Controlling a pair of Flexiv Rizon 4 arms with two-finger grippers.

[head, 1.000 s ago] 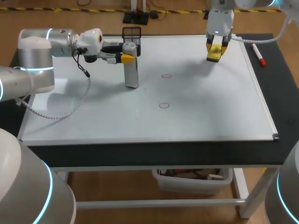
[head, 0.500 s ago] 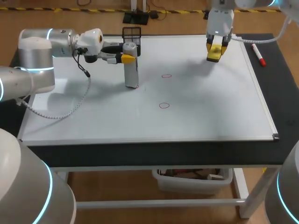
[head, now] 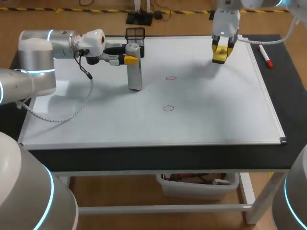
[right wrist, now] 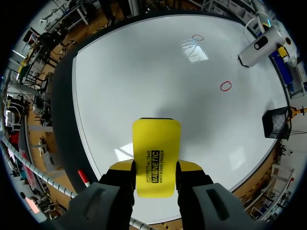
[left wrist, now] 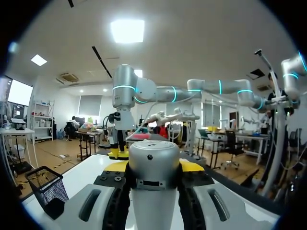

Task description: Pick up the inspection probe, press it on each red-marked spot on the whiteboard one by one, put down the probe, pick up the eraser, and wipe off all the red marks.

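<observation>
The left claw (head: 130,59) is clamped on the top of the grey cylindrical inspection probe (head: 135,74). The probe stands upright with its lower end on the large whiteboard (head: 216,110), on a red mark well to the left of the farther red oval mark (head: 171,77). The nearer red oval mark (head: 168,108) lies well apart from it. The right claw (right wrist: 154,167) grips the yellow rectangular eraser (right wrist: 156,139) above the board's far right part. A red-and-white marker pen (head: 265,56) lies on the black bench (head: 144,158), and a black mesh basket (head: 135,33) stands at the board's far edge.

The upright grey cylindrical probe (head: 135,67) and the black wire-mesh basket (head: 135,33) behind it crowd the white whiteboard's (head: 206,120) far left; its middle and near half give open passage.
</observation>
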